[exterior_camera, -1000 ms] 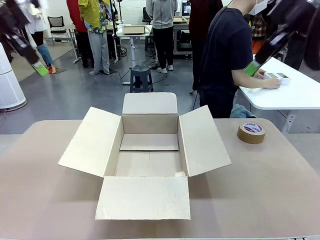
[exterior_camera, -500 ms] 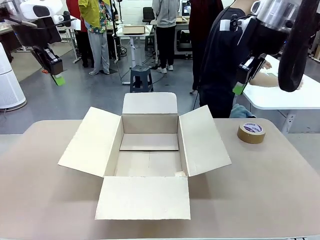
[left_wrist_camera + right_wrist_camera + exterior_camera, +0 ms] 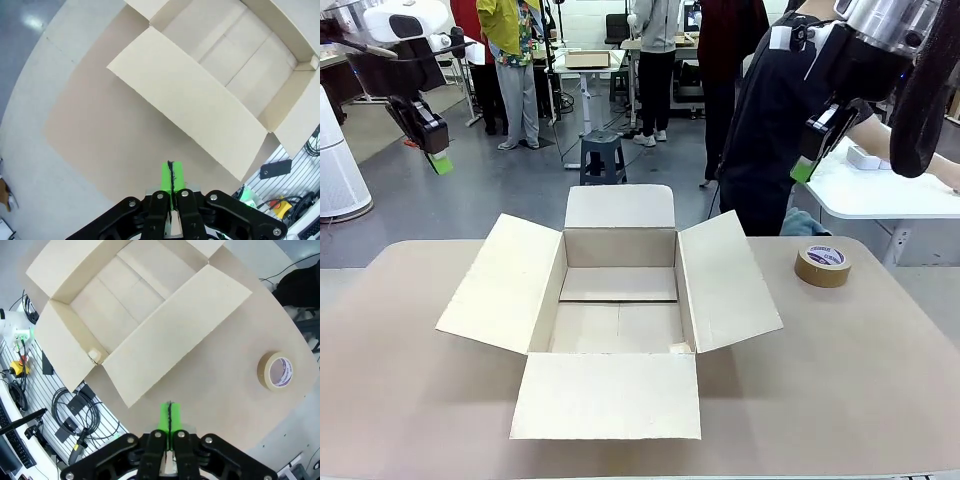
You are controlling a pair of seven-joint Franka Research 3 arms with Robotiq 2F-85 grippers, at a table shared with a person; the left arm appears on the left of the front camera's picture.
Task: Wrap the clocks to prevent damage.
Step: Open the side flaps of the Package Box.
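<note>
Left gripper: green pads pressed flat together, nothing held. In the front view it is raised high at the left, well above the table and clear of it.

Right gripper: green pads likewise closed on each other, nothing held. In the front view it is raised at the upper right, in front of a person in a dark top.

Cardboard box: set at mid-table, all four flaps folded outward, plain and unprinted. A small pale scrap is seen in its near right inside corner.

Tape roll: brown, laid flat on the table right of the box and apart from it. Purple print is borne on its core label but is too small to be read.

Small white object: placed on a white table behind, beside the person's forearm. Whether it is a clock cannot be told.

Changes noted: one second ago both grippers were blurred and farther out; half a second ago they were nearly where they are now. The person's hand, then on the white object, has been drawn off to the right. Box and tape roll are unmoved.
</note>
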